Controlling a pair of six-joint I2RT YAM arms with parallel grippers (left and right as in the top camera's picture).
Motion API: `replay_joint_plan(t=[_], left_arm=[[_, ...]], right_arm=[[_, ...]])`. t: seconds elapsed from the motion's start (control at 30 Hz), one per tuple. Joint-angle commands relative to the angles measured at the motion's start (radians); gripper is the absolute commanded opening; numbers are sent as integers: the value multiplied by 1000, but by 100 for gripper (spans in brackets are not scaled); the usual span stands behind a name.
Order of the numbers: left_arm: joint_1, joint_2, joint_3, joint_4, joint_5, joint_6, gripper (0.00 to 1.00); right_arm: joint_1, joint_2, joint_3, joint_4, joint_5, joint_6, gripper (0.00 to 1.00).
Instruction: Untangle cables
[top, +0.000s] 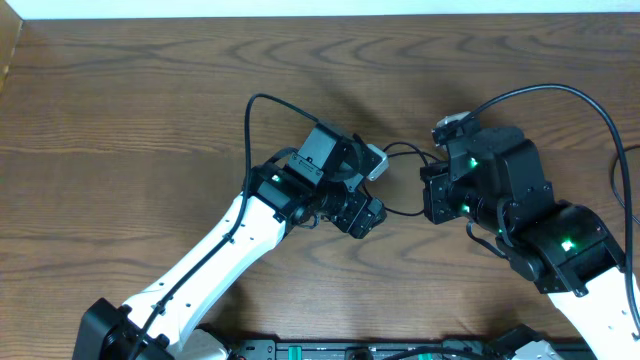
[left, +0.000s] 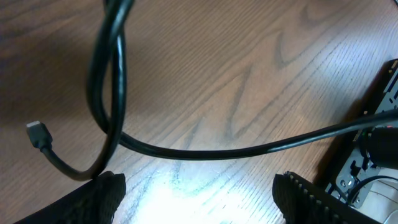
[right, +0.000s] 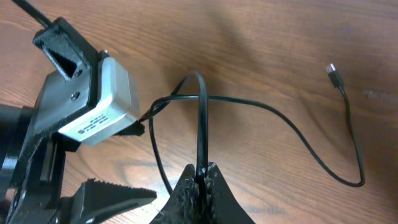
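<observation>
The right gripper (right: 202, 177) was clamped on the black cable (right: 200, 124), which ran straight ahead from its fingertips. The left gripper (left: 199, 199) stood open, with the cable crossing sideways just ahead of it.

- My overhead view looks straight down on the table (top: 120, 120) from afar.
- Both wrist views sit close, angled down at the black cable (left: 186, 153) they share.

Black cable (left: 186, 151) partly beyond frame edges
</observation>
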Motion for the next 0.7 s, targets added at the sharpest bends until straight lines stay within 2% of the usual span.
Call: replay_joint_plan(t=[0.0,0.13,0.47,0.67], left_arm=[[3,3,6,7,-10,9,81],[3,3,6,14,-51,9,81],[3,3,6,19,-359,9,81],[3,3,6,37,-387,9,81]], right_arm=[[0,-7,20,-11,-6,13,1],[0,-7,20,-25,-6,13,1],[0,-11,20,-61,-11,12,1],[0,-41,20,-57,-75,11,1]])
